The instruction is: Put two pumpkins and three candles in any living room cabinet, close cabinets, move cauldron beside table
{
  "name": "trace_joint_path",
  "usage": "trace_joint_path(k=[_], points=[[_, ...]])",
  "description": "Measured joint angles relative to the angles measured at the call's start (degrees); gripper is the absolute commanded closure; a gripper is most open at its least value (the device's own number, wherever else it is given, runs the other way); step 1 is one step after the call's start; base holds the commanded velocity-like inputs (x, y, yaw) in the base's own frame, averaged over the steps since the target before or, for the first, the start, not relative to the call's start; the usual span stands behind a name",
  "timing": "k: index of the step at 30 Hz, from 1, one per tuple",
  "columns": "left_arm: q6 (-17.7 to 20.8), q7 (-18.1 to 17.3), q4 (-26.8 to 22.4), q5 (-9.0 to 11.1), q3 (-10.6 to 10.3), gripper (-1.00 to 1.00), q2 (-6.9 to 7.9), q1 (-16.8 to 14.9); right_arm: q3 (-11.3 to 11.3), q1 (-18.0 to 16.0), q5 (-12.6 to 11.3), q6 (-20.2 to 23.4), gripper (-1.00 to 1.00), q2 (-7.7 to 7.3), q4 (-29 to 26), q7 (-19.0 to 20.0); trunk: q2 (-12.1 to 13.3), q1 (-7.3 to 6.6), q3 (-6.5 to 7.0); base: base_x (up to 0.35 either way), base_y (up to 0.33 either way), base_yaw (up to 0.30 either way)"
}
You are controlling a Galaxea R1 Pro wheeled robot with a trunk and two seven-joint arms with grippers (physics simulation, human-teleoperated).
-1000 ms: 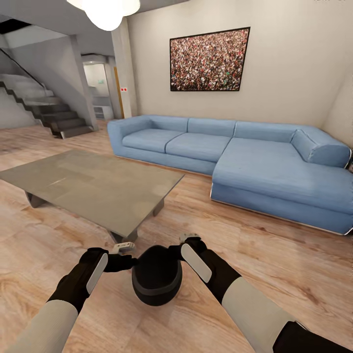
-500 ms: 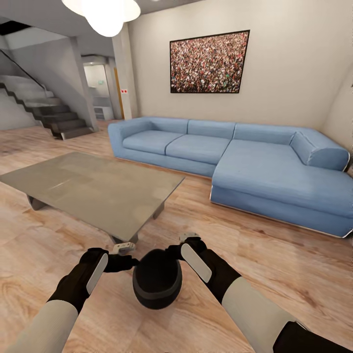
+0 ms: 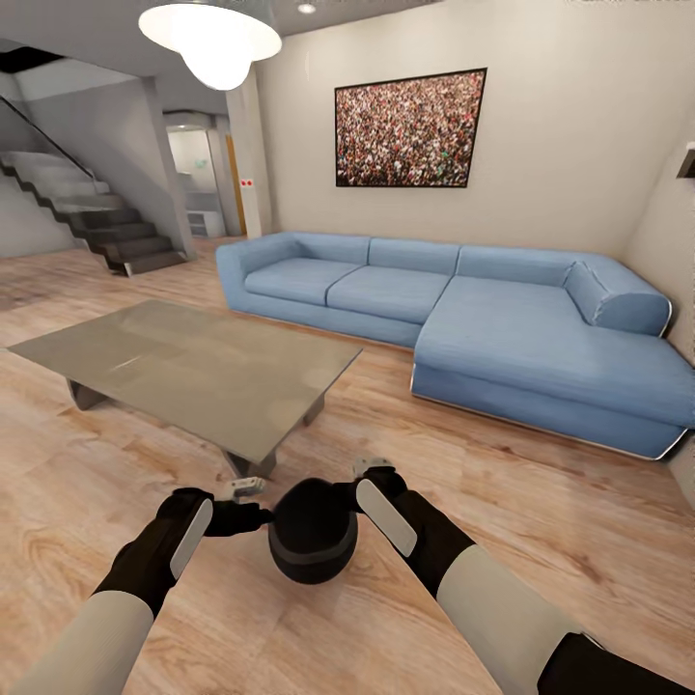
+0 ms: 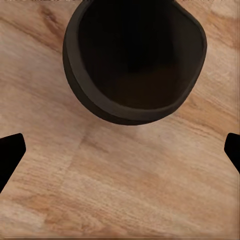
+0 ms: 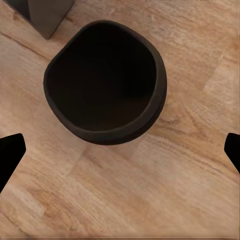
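The glossy black cauldron point(image 3: 312, 532) sits on the plank floor just off the near corner of the glass-topped table point(image 3: 183, 372). My left gripper point(image 3: 241, 502) hovers at its left side and my right gripper point(image 3: 372, 475) at its right side. Both are open and hold nothing. In the left wrist view the cauldron point(image 4: 135, 60) lies beyond the spread fingertips point(image 4: 10, 150), its dark mouth facing the camera. The right wrist view looks down into the same cauldron point(image 5: 105, 82), with a table leg point(image 5: 47, 15) beside it.
A blue corner sofa point(image 3: 463, 309) runs along the far wall under a framed picture point(image 3: 410, 127). Stairs point(image 3: 97, 217) rise at the back left, and a ceiling lamp point(image 3: 212, 39) hangs overhead. Open wood floor point(image 3: 541, 521) spreads to the right.
The whole view has shifted, so the camera moved. The cauldron now sits a little farther ahead between the grippers. Both arms hold the same pose.
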Motion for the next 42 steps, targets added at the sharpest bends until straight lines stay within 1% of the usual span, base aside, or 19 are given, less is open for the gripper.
trace_joint_path(k=[12,19,21,22,24,25,27,29,30,33,34,35,37,38,40,41,42], points=[[0.0,0.0,0.3,-0.1,0.0,-1.00,0.00,0.0,0.0,0.1,0.1,0.0,-1.00,0.00,0.0,0.0,4.8,-2.64,2.15,-0.009,0.000,0.000],[0.0,0.1,1.4,-0.2,0.0,-1.00,0.02,0.0,-0.2,0.3,0.8,-0.1,-1.00,0.00,0.1,-0.4,7.6,-4.18,3.41,0.000,0.000,0.000],[-0.1,0.3,1.6,-0.3,0.0,-1.00,0.26,0.0,-0.4,0.5,0.9,-0.2,-1.00,0.00,0.1,-0.4,8.4,-4.62,3.77,0.000,0.000,0.000],[-0.2,0.3,1.9,-0.3,0.0,-1.00,0.38,0.0,-0.5,0.5,1.0,-0.2,-1.00,0.00,0.2,-0.5,8.8,-4.84,3.95,0.000,0.000,0.000],[-0.5,0.2,3.6,-0.3,0.0,-1.00,0.50,0.0,-0.6,0.6,1.1,-0.2,-1.00,-0.58,0.1,-0.6,9.6,-5.28,4.31,0.000,0.000,0.000],[-0.7,0.3,5.2,-0.4,0.0,-1.00,0.54,0.0,-0.6,0.7,1.1,-0.2,-1.00,-1.04,0.1,-0.7,10.0,-5.50,4.48,0.000,0.000,0.000],[-1.0,0.2,7.0,-0.6,0.1,-1.00,0.59,0.0,-0.6,0.7,1.0,-0.2,-1.00,-1.38,0.1,-0.7,10.8,-5.94,4.85,0.000,0.000,0.000],[-2.4,0.1,9.4,-1.5,0.1,-1.00,0.70,0.0,-0.6,0.7,1.0,-0.2,-1.00,-1.67,0.1,-0.8,11.6,-6.38,5.20,0.000,0.000,0.000],[-3.7,0.1,11.1,-2.1,0.1,-1.00,0.82,0.0,-0.6,0.9,1.1,-0.2,-1.00,-1.81,0.1,-0.9,12.0,-6.59,5.38,0.000,0.000,0.000],[-5.7,0.0,14.2,-2.7,0.2,-1.00,0.98,0.1,-0.6,1.3,1.0,-0.2,-1.00,-1.98,0.1,-0.9,13.2,-7.25,5.92,0.000,0.000,0.000],[-7.2,0.0,16.3,-3.0,0.2,-1.00,1.08,0.1,-0.7,1.7,1.0,-0.2,-1.00,-2.12,0.2,-0.9,13.6,-7.47,6.10,0.000,0.000,0.000],[-8.0,0.0,17.4,-3.1,0.2,-1.00,1.13,0.0,-0.7,2.0,1.0,-0.2,-1.00,-2.30,0.2,-0.9,14.0,-7.69,6.28,0.000,0.000,0.000],[-11.5,0.1,21.7,-3.5,0.1,-1.00,1.21,0.0,-0.7,3.4,1.0,-0.2,-1.00,-3.58,0.2,-0.9,14.8,-8.13,6.63,0.000,0.000,0.000],[-12.4,0.2,22.8,-3.7,0.1,-1.00,1.21,0.0,-0.7,3.9,1.0,-0.3,-1.00,-3.93,0.2,-0.9,15.2,-8.35,6.82,0.000,0.000,0.000],[-15.4,0.2,26.3,-4.8,0.1,-1.00,1.22,0.0,-0.7,5.7,1.0,-0.3,-1.00,-5.13,0.2,-0.9,16.0,-8.79,7.17,0.000,0.000,0.000],[-17.5,0.3,28.4,-5.3,0.1,-1.00,1.23,0.0,-0.7,7.0,1.0,-0.3,-1.00,-5.99,0.2,-0.9,16.4,-9.01,7.35,0.000,0.000,0.000],[-18.6,0.3,29.6,-5.4,0.1,-1.00,1.23,0.0,-0.7,7.6,1.0,-0.4,-1.00,-6.43,0.2,-0.9,16.8,-9.23,7.53,0.000,0.000,0.000]])
